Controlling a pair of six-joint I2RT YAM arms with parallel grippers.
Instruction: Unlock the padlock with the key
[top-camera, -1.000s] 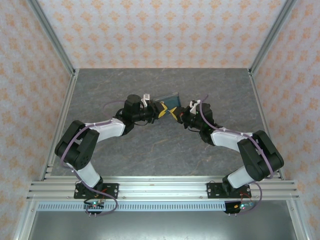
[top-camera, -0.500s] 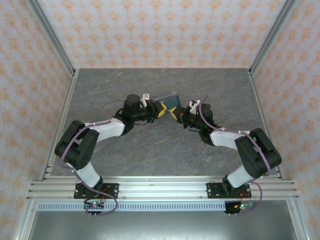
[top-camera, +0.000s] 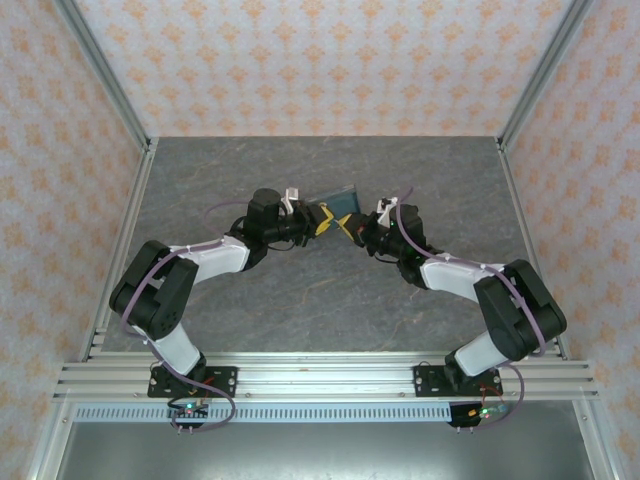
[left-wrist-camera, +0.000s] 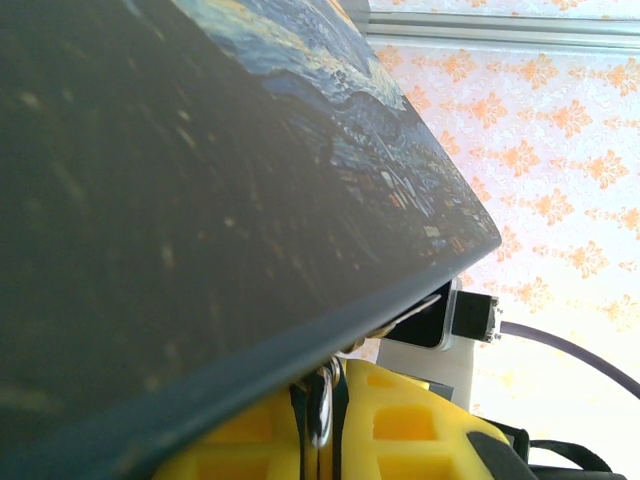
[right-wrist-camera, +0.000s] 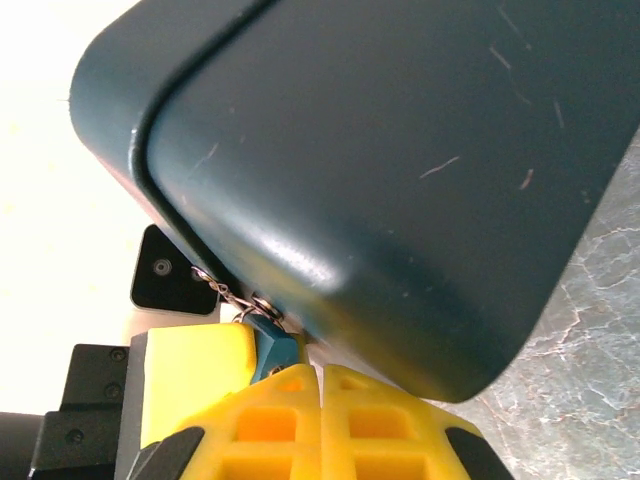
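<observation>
Roughly mid-table, seen from the top cam, both arms bend inward and their yellow tips meet, L gripper and R gripper just beside each other at the near edge of the dark-blue tin. The tin's long axis runs approx left-right, w/ its right end a bit farther back. That cam gives the layout, and the wrist cams give the small stuff.

R wrist cam: the tin's plain scratched underside looms over the R fingers, which are pressed together w/ just a hairline slit btwn them and nothing visible in it. The padlock, teal, sits about midway along the tin's lower-left edge. It's wedged btwn the top of an R finger and a yellow block to the left, touching both; the block looks like an L finger, side-on. The lock's long axis is near upright in this view, leaning a little, w/ its upper end pointing at a small metal ring on the tin's edge. A short fine chain trails up-left from that ring.

L wrist cam: this one gives the painted swirly face of the tin instead, slanting down to the right. The L fingers are nearly closed, pinching a thin metal piece standing on edge in the slit. Can't tell if that's the key or the lock's shackle.
</observation>
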